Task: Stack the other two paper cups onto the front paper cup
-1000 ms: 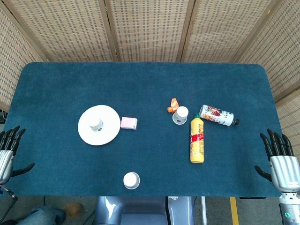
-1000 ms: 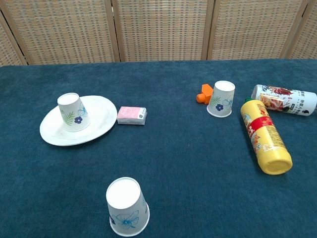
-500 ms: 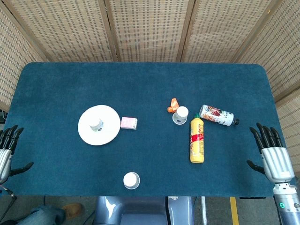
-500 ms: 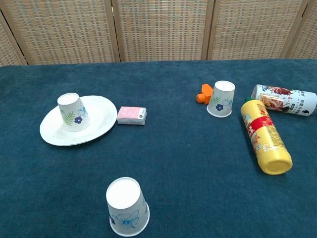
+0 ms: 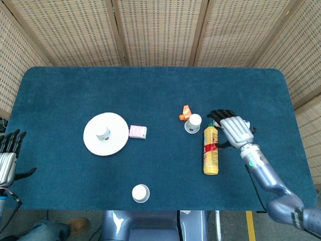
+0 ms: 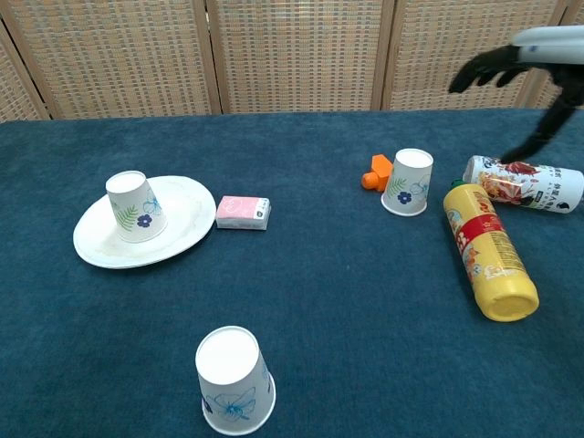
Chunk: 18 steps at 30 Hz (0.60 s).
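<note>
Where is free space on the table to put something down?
Free: the cloth between the tissue pack and the orange block, and right of the front cup. Crowded: around the right cup, yellow bottle and right hand.

Matt blue cloth table (image 5: 150, 95), woven wicker screen (image 6: 292, 55), glossy plastic yellow bottle (image 6: 488, 260), paper cups w/ print (image 6: 234, 381)

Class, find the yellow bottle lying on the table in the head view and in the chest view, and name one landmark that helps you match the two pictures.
Head view: the yellow bottle lies right of centre, lengthwise toward the camera.
Chest view: it lies at the right, angled toward the lower right corner.
Shared landmark: the upside-down paper cup stands just off its cap end, with an orange object beside it.
</note>
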{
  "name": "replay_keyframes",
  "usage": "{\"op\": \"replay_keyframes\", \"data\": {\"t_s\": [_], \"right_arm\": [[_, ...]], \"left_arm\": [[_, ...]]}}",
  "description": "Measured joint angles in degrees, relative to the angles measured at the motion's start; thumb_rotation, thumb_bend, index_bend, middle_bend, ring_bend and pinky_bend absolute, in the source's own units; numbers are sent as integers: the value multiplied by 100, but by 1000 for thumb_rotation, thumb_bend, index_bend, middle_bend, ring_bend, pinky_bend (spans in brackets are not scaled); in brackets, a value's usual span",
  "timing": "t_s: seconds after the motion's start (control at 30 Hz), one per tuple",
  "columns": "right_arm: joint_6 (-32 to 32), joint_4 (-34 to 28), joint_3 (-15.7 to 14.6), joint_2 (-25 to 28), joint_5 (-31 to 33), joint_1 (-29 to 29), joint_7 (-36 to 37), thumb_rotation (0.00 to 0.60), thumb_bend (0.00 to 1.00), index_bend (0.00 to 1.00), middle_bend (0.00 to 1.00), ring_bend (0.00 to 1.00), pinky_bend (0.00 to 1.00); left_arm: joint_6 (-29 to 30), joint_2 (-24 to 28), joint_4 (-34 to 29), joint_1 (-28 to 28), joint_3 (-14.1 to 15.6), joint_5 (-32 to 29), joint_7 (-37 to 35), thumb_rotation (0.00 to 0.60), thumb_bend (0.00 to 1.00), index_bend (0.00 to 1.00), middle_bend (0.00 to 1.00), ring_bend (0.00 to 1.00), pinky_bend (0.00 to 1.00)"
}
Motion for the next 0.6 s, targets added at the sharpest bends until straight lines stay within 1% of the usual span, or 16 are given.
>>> {"op": "replay_keyframes", "data": {"t_s": [0.13,0.27,0.43,0.6], "right_arm": [[-365,806,131,-695,980,757,-530,600,302,273,312,221,233],[-563,1474,176,-1239,1703,1218,-990,600,319,283,323,230,244],[-741,1899,128,-1603,2291,1490,-1222,600,332,293,335,242,259],[-868,2287,23,-1859,2581,1649,-1268,600,346,305,348,272,278]], "left_arm": [[-44,-70,23,-41,-14,-59,130,600,0,0,0,0,0],[-76,-89,29,-53,-20,-110,157,600,0,0,0,0,0],[-165,-96,52,-80,-28,-193,158,600,0,0,0,0,0],[-204,-97,76,-101,-41,-242,137,600,0,0,0,0,0]]}}
